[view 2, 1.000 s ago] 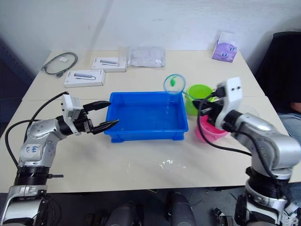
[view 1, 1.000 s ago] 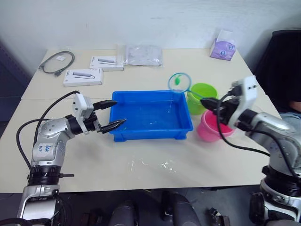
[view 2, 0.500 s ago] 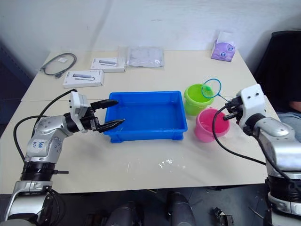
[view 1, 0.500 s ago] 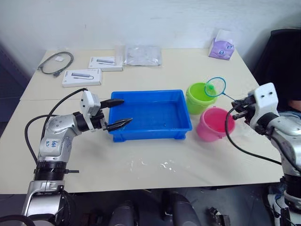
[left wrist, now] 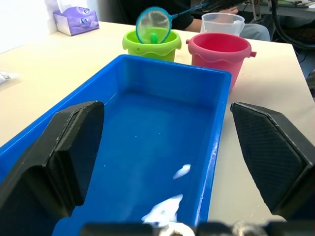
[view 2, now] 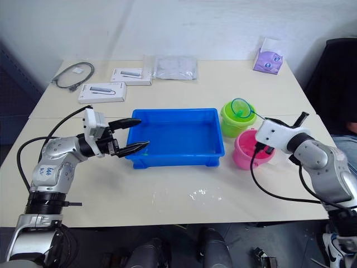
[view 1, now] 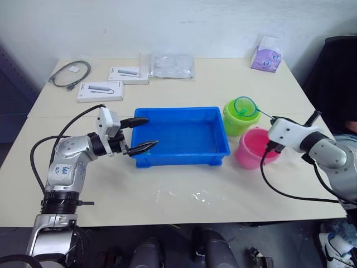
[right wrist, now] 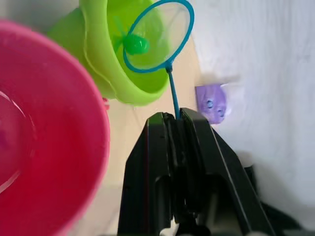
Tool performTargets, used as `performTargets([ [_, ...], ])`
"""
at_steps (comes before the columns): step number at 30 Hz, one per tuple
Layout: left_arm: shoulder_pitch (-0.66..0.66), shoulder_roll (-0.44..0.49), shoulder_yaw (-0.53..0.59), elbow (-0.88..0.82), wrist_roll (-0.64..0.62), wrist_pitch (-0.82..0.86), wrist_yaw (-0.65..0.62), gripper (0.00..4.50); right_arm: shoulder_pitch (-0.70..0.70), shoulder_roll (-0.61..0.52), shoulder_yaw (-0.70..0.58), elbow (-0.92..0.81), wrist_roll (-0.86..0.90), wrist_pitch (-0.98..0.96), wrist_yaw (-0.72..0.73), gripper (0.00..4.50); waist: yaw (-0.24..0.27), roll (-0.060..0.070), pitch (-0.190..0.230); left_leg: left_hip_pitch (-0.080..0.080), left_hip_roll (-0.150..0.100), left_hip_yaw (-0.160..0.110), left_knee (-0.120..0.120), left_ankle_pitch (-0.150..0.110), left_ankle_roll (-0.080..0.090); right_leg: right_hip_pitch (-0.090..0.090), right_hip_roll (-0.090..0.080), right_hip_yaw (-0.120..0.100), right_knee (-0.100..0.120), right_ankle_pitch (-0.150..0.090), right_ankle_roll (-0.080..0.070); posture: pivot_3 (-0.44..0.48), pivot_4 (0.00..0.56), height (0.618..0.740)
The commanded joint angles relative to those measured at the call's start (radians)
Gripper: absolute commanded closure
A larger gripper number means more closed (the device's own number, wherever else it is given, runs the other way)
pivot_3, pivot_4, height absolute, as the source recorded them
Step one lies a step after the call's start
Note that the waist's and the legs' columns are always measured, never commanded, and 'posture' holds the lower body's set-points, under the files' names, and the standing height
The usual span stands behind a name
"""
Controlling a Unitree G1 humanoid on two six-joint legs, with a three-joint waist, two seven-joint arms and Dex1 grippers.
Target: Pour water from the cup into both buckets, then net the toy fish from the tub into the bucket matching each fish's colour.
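Note:
The blue tub (view 1: 177,110) lies mid-table, holding water. My left gripper (view 1: 150,132) hovers open over its left end, nothing between the fingers (left wrist: 74,142). To the tub's right stand the lime green bucket (view 1: 236,124) and, nearer me, the pink bucket (view 1: 252,152), which holds water. My right gripper (right wrist: 174,118) is shut on the net's thin handle. The blue-rimmed net hoop (view 1: 245,106) hangs tilted over the green bucket's mouth with a small green toy fish (right wrist: 136,44) in its mesh. The clear cup (left wrist: 222,22) stands to the right of the pink bucket, beside my right arm.
At the table's far side lie a coiled cable (view 1: 70,72), two flat white boxes (view 1: 100,91), a clear plastic bag (view 1: 172,66) and a purple tissue pack (view 1: 265,58). Water drops (view 1: 195,195) spot the table in front of the tub. A black chair (view 1: 340,72) stands at the right.
My right arm has carried the net with the green fish from the tub's far right corner to above the green bucket. The left gripper has stayed open over the tub's left end.

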Motion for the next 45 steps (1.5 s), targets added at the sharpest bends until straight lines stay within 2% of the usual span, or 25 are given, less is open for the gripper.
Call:
performTargets([
  [1, -0.019, -0.004, 0.013, -0.029, 0.001, -0.029, 0.005, 0.07, -0.014, -0.026, -0.027, 0.036, -0.093, -0.11, -0.097, 4.5, 0.0, 0.0, 0.0, 0.0, 0.0, 0.0, 0.0, 0.0, 0.0, 0.0, 0.0, 0.0, 0.0, 0.0, 0.0, 0.0, 0.15, 0.74],
  [5, -0.021, -0.002, 0.007, -0.022, 0.006, -0.038, 0.002, 0.07, -0.03, -0.014, -0.042, 0.057, -0.128, -0.205, -0.155, 4.5, -0.002, 0.0, 0.0, 0.0, 0.0, 0.0, 0.0, 0.0, -0.001, 0.0, 0.0, 0.0, 0.0, 0.0, 0.0, 0.0, 0.15, 0.74],
  [8, -0.015, 0.008, 0.019, -0.012, 0.002, -0.046, -0.005, 0.07, -0.041, 0.078, -0.103, 0.008, 0.085, -0.12, -0.051, 4.5, -0.004, 0.0, 0.0, 0.0, 0.0, 0.0, 0.0, 0.001, -0.001, 0.0, 0.001, 0.0, 0.0, 0.0, 0.0, 0.0, 0.15, 0.74],
  [11, 0.01, 0.034, 0.057, -0.008, -0.033, -0.046, -0.044, 0.07, -0.095, 0.21, -0.143, -0.131, 0.468, 0.137, 0.141, 4.5, -0.01, 0.0, 0.0, 0.001, 0.001, 0.0, 0.0, 0.001, -0.001, 0.001, 0.002, 0.0, 0.001, 0.0, 0.0, 0.0, 0.15, 0.74],
  [13, 0.041, 0.062, 0.081, -0.011, -0.057, -0.045, -0.092, 0.07, -0.13, 0.254, -0.134, -0.241, 0.676, 0.339, 0.245, 4.5, -0.013, 0.001, 0.001, 0.001, 0.002, 0.0, 0.001, 0.001, -0.001, 0.001, 0.002, 0.001, 0.002, 0.0, 0.0, 0.0, 0.15, 0.74],
  [16, 0.08, 0.125, 0.094, -0.005, -0.05, -0.05, -0.152, 0.07, -0.154, 0.261, -0.065, -0.341, 0.782, 0.609, 0.292, 4.5, -0.007, 0.002, 0.001, 0.002, 0.003, -0.002, 0.0, 0.001, -0.001, 0.001, 0.002, 0.0, 0.003, -0.001, -0.002, 0.0, 0.15, 0.74],
  [20, 0.095, 0.209, 0.115, 0.026, -0.03, -0.047, -0.19, 0.07, -0.229, 0.29, 0.053, -0.381, 0.803, 0.872, 0.266, 4.5, 0.004, 0.001, 0.001, 0.0, 0.001, -0.004, 0.002, 0.0, 0.001, 0.001, -0.001, -0.003, 0.001, -0.001, -0.002, 0.0, 0.15, 0.74],
  [22, 0.1, 0.247, 0.118, 0.033, -0.019, -0.039, -0.2, 0.07, -0.279, 0.325, 0.105, -0.362, 0.78, 0.932, 0.247, 4.5, 0.004, 0.001, 0.001, 0.0, 0.0, -0.004, 0.002, -0.001, 0.001, 0.001, -0.003, -0.002, 0.001, -0.001, -0.002, 0.0, 0.15, 0.74],
  [25, 0.117, 0.302, 0.107, 0.037, 0.014, -0.033, -0.202, 0.07, -0.363, 0.383, 0.207, -0.27, 0.7, 0.943, 0.231, 4.5, 0.0, 0.001, 0.001, 0.0, 0.0, -0.004, 0.001, -0.001, 0.001, 0.0, -0.002, -0.003, 0.002, -0.001, -0.002, 0.0, 0.15, 0.74],
  [31, 0.139, 0.339, 0.104, 0.033, 0.039, -0.031, -0.204, 0.07, -0.467, 0.481, 0.379, -0.073, 0.567, 0.898, 0.271, 4.5, -0.009, 0.001, 0.001, -0.002, 0.0, -0.003, 0.001, -0.001, 0.001, -0.001, -0.002, -0.004, 0.001, -0.001, -0.002, 0.0, 0.15, 0.74],
  [37, 0.157, 0.34, 0.11, 0.033, 0.049, -0.049, -0.211, 0.07, -0.552, 0.538, 0.42, 0.044, 0.549, 0.92, 0.372, 4.5, -0.011, 0.001, 0.001, -0.004, 0.0, -0.003, 0.001, -0.001, 0.001, -0.003, -0.001, -0.004, 0.002, -0.001, -0.002, 0.0, 0.15, 0.74],
  [45, 0.183, 0.319, 0.112, 0.007, 0.05, -0.049, -0.186, 0.07, -0.618, 0.62, 0.368, 0.124, 0.601, 0.976, 0.482, 4.5, -0.012, 0.001, 0.001, -0.004, 0.001, -0.003, 0.001, -0.001, 0.001, -0.003, -0.001, -0.004, 0.002, -0.001, -0.002, 0.0, 0.15, 0.74],
])
